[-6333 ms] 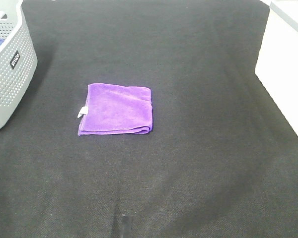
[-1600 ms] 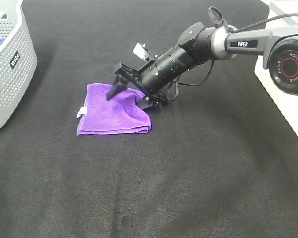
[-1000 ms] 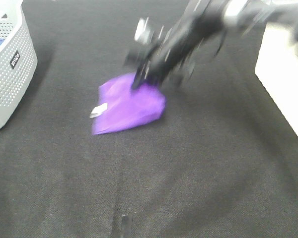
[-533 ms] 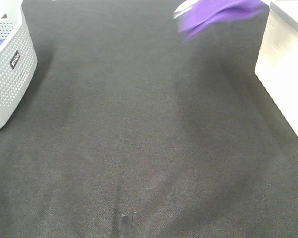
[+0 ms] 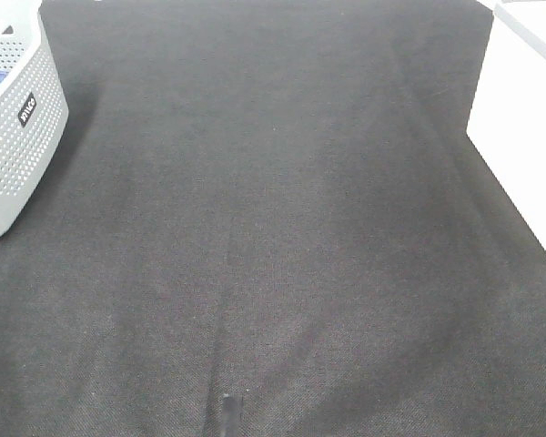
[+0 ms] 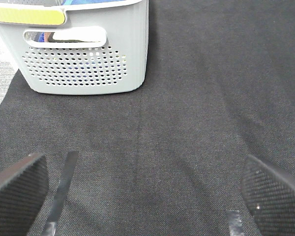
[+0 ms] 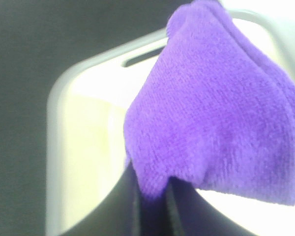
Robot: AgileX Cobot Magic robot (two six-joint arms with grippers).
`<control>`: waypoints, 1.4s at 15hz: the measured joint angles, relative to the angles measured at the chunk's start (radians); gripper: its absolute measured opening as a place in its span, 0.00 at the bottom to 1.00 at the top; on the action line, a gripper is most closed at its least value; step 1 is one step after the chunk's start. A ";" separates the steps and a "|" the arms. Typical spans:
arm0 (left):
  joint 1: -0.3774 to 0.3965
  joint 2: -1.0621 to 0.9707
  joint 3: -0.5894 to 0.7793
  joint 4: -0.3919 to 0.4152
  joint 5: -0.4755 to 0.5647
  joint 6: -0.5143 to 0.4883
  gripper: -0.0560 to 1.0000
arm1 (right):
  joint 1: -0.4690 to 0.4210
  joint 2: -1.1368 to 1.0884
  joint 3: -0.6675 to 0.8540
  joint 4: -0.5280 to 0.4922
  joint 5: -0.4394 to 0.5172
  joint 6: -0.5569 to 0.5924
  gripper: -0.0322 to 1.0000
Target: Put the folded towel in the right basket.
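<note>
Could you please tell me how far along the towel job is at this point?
Done: the purple folded towel is off the black mat, pinched in the right gripper. In hand: in the right wrist view it hangs over the rim of the white plastic basket. Left: lower it inside and release. The left gripper sits open near the grey perforated basket, uninvolved.
</note>
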 joint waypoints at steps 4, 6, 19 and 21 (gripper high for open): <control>0.000 0.000 0.000 0.000 0.000 0.000 0.99 | -0.011 0.080 0.000 -0.044 -0.017 0.000 0.25; 0.000 0.000 0.000 0.000 0.000 0.000 0.99 | -0.011 0.087 0.000 -0.056 -0.004 -0.001 0.72; 0.000 0.000 0.000 0.000 0.000 0.000 0.99 | 0.385 -0.066 0.000 -0.078 0.097 -0.053 0.97; 0.000 0.000 0.000 0.000 0.000 0.000 0.99 | 0.385 -0.066 0.000 -0.091 0.167 -0.042 0.97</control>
